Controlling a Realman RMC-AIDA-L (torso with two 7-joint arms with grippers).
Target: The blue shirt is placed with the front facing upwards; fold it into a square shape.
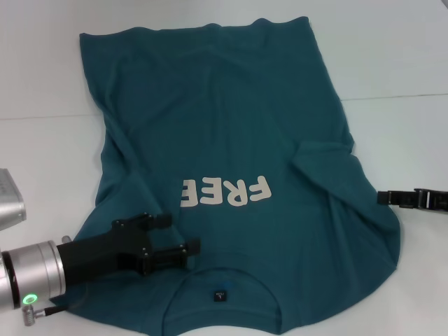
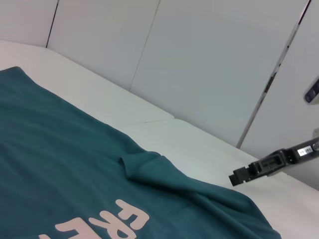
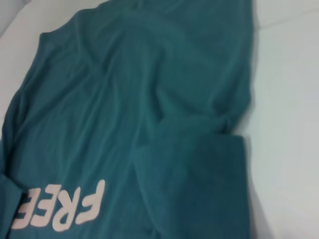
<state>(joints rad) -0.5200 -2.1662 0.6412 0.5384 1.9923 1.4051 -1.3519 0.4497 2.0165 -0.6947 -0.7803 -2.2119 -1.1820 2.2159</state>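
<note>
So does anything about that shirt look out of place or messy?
Yes. The blue shirt isn't lying flat: the sleeve on the robot's right is flopped inward over the body, and wrinkles run down the left side. The left tool sits over the shirt near the collar; the right tool is beside it.

The blue shirt (image 1: pixel 231 140) is soft matt cloth, a knit cotton look, wrinkled into shallow folds, with no sheen anywhere. Its pale lettering (image 1: pixel 225 191) sits flat and smooth, like a printed film, slightly brighter than the weave around it. The small neck label (image 1: pixel 220 295) is dark woven fabric. The left gripper (image 1: pixel 171 241), over the cloth, is matt black plastic with hard edges; behind its jaws the wrist (image 1: pixel 31 276) is brushed silver metal with a dull shine. The right gripper (image 1: pixel 413 199) is black plastic too. The table (image 1: pixel 406 63) is smooth, matt white.
</note>
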